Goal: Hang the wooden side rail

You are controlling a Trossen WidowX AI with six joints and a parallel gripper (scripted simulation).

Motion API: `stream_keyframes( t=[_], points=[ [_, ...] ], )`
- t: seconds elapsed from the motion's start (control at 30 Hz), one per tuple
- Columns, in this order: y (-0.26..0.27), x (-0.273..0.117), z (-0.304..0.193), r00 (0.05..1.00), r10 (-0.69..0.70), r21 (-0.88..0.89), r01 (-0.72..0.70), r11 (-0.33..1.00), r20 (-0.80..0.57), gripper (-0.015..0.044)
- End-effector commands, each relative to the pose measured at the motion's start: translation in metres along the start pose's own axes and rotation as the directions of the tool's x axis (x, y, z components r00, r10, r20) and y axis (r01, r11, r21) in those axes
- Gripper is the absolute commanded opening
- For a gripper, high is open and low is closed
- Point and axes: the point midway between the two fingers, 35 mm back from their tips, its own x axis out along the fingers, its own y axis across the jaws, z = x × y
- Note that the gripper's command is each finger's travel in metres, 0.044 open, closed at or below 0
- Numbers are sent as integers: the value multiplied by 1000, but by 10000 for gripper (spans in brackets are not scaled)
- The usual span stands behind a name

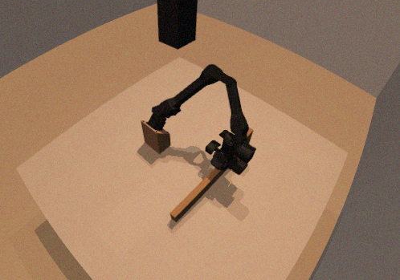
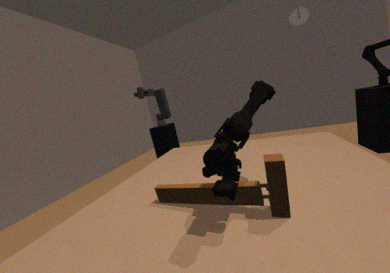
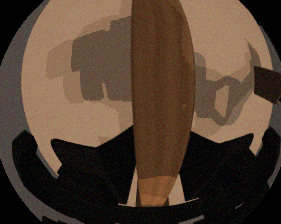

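The wooden side rail (image 1: 195, 193) (image 2: 184, 194) (image 3: 161, 85) runs lengthwise through my gripper (image 1: 225, 168) (image 2: 225, 189) (image 3: 155, 126), which is shut on it nearer its hooked end. In the exterior view the post (image 2: 279, 188) stands upright just right of that end. Two steel hooks, the upper hook (image 2: 264, 185) and the lower hook (image 2: 266, 196), span the small gap to the post. Their tips, the slot and the pins are hidden, so I cannot tell whether the hooks sit on pins. Contact between the rail's far end and the table is unclear.
A brown block (image 1: 153, 138) (image 3: 268, 85) stands by my arm's base, to one side of the rail. My arm arches over from there. A black pedestal (image 1: 177, 18) (image 2: 373, 117) stands at the back, and another pedestal (image 2: 164, 138) with a grey arm is farther off.
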Motion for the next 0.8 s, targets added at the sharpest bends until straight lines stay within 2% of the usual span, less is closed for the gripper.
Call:
stream_keyframes(
  t=[0.0, 0.77],
  points=[
    [3, -6, -1, 1000, 15, -2, -15, 1000, 0, 0],
    [3, -4, -4, 1000, 15, -2, -15, 1000, 0, 0]
  ],
)
